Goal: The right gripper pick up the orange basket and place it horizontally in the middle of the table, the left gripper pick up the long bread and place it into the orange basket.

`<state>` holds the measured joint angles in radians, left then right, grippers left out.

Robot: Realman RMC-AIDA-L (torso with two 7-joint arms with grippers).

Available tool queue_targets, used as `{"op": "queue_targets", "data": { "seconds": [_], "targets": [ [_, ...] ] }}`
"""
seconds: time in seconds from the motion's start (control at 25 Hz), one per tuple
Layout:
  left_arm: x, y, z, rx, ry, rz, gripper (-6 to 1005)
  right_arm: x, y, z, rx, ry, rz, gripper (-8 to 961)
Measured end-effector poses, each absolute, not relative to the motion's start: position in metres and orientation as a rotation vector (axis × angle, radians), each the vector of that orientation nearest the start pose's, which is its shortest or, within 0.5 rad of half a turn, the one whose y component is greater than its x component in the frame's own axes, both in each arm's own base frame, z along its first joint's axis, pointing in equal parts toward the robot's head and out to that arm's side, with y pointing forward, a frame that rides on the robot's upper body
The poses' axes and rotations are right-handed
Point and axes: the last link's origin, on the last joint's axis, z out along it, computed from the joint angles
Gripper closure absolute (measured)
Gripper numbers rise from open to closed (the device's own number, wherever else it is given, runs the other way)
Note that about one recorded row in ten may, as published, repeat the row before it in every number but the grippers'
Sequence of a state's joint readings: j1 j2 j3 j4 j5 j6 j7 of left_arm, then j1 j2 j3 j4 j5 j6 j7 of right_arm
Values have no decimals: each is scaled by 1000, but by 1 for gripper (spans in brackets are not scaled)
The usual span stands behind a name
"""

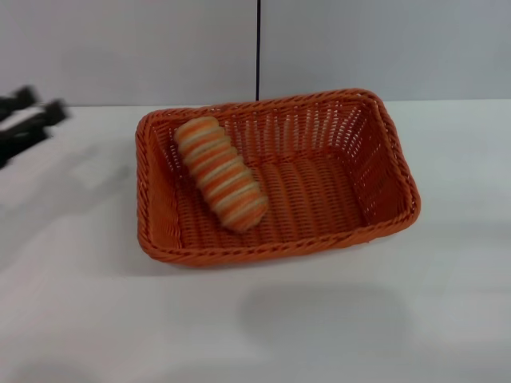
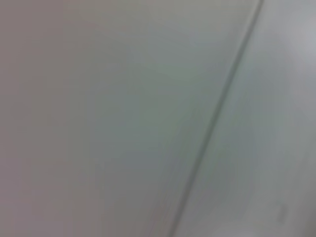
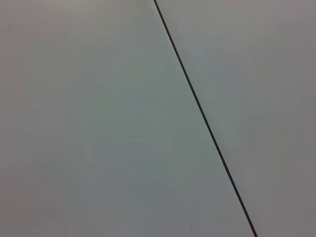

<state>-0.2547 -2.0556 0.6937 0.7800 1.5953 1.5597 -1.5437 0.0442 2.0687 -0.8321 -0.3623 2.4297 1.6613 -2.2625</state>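
White table point(image 1: 335, 319) meets a seamed grey wall point(image 1: 359, 48); left hand point(image 1: 28, 120) spread, holding nothing

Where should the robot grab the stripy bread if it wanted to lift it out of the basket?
Probably across the middle of the long bread, coming straight down from above. It lies slanted in the left part of the orange basket, its far end propped against the wall, so the tall sides block a sideways reach. Fingers should close across its narrow width. The left gripper is off at the table's left edge.
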Motion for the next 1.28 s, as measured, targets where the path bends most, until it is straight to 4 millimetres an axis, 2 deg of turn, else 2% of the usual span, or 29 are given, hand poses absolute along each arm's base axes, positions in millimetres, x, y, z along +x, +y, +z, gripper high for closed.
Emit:
{"op": "queue_targets", "data": {
  "seconds": [0.04,0.08,0.12,0.2,0.24,0.32,0.36,0.4,0.44,0.56,0.64,0.76,1.04,1.16,1.28],
  "targets": [
    [-308,291,68,-2250,-883,-1029,199,366,206,89,-1442,550,1204,431],
    [-323,273,85,-2163,-830,-1061,167,366,207,89,-1444,543,1197,431],
    [-342,245,102,-2055,-801,-1077,167,366,207,89,-1445,535,1189,431],
    [-342,245,102,-2055,-801,-1077,167,368,208,89,-1420,520,1154,431],
    [-351,232,107,-2010,-794,-1072,168,370,210,89,-1398,522,1143,431],
    [-351,232,107,-2010,-794,-1072,168,376,214,93,-1335,535,1126,431],
    [-372,198,113,-1819,-739,-1107,168,379,216,94,-1311,549,1122,431],
    [-372,198,113,-1819,-739,-1107,168,381,218,95,-1295,557,1118,431],
    [-378,187,112,-1744,-697,-1112,168,383,220,96,-1282,568,1111,431],
    [-378,187,112,-1744,-697,-1112,169,390,227,96,-1255,607,1067,431],
    [-388,168,103,-1609,-621,-1070,169,395,234,98,-1226,633,1038,431],
    [-388,163,92,-1549,-599,-1073,169,401,243,104,-1181,640,988,431],
    [-379,164,75,-1488,-524,-1082,170,407,259,134,-1175,561,869,431],
    [-378,169,72,-1445,-501,-1072,171,404,259,145,-1232,493,851,431],
    [-374,177,65,-1433,-458,-1038,171,404,253,149,-1197,468,873,431]
  ]
}}
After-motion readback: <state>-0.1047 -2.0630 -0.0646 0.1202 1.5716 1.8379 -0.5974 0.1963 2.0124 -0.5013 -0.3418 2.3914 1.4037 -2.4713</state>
